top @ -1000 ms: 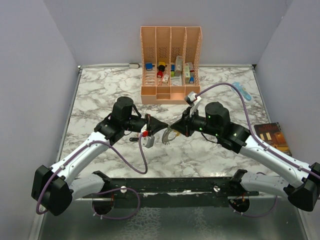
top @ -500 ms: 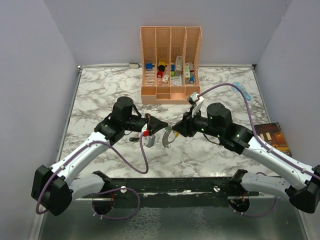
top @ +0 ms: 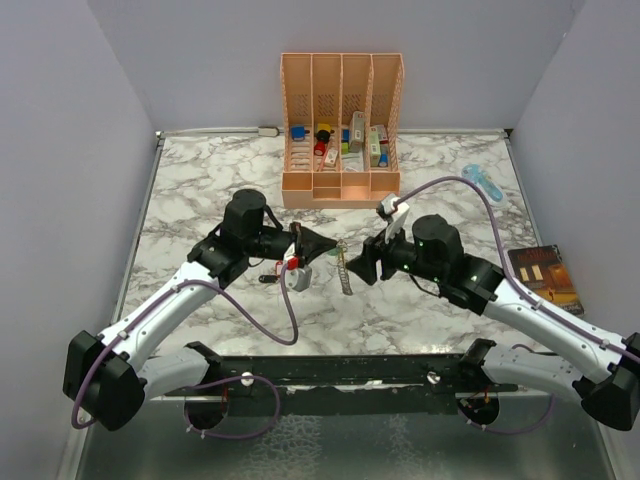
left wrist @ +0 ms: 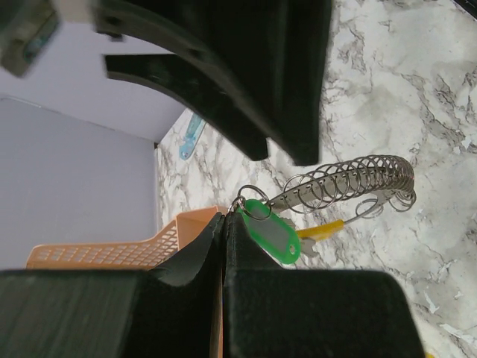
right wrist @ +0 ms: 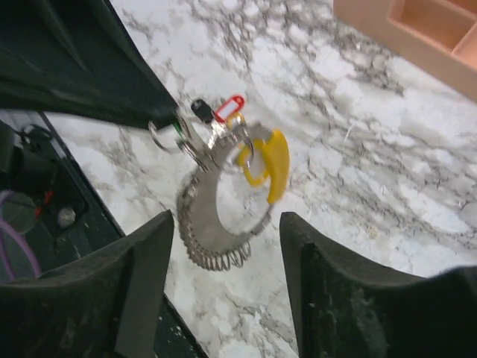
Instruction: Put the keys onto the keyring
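The keyring (top: 345, 271) (left wrist: 350, 181), a silvery coil with a yellow key tag on it, hangs in the air from my left gripper (top: 312, 246) (left wrist: 224, 218). That gripper is shut on the small metal ring at the keyring's end, where a green-tagged key (left wrist: 272, 237) dangles. A red-tagged key (top: 291, 264) (right wrist: 231, 107) and a black key (top: 268, 278) (right wrist: 201, 110) show just beyond; whether they hang or lie on the table is unclear. My right gripper (top: 364, 263) (right wrist: 227, 231) is open, just right of the keyring (right wrist: 212, 224) and apart from it.
An orange desk organiser (top: 342, 180) (left wrist: 112, 250) with small coloured items stands at the back centre. A light-blue oblong gadget (top: 483, 181) (left wrist: 192, 136) lies at the back right. A dark book (top: 545, 272) rests at the right edge. The marble tabletop (top: 200, 190) is walled on three sides.
My right gripper has opened, let go of the keyring and drawn back to the right. The keyring now hangs straight from the left gripper, which has stayed shut.
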You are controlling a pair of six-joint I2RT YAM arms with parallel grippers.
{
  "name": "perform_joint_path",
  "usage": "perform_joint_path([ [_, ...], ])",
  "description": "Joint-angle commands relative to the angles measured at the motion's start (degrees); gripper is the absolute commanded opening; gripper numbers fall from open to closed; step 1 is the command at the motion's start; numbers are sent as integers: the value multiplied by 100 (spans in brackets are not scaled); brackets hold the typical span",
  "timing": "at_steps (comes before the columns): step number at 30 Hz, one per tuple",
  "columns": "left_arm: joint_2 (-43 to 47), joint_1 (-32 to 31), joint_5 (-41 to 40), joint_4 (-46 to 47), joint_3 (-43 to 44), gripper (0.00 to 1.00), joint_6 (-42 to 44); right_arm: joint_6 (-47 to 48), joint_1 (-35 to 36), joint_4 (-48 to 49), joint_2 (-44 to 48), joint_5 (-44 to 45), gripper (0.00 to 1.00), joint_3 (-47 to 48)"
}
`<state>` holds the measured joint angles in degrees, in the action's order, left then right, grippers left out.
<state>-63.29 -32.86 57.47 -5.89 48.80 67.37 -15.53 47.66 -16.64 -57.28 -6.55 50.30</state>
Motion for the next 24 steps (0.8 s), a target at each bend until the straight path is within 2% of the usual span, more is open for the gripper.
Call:
perform_joint_path([
  [1,-32,-12,-139,-55,284,0,35,41,15,605,205,-131,64,-698],
  [3,-57,-10,-229,-30,320,0,-69,-3,15,873,247,-164,73,-810],
  [8,-93,-10,-307,117,311,0,-288,-205,11,1102,22,-176,86,-774],
  [12,-143,-10,-382,154,306,0,-383,-300,23,1481,-32,-171,90,-787],
  [18,-231,-10,-469,538,300,0,-834,-251,24,1889,-529,-37,91,-829],
  [24,-285,-10,-509,542,367,0,-937,-435,24,1946,-690,994,78,-935],
])
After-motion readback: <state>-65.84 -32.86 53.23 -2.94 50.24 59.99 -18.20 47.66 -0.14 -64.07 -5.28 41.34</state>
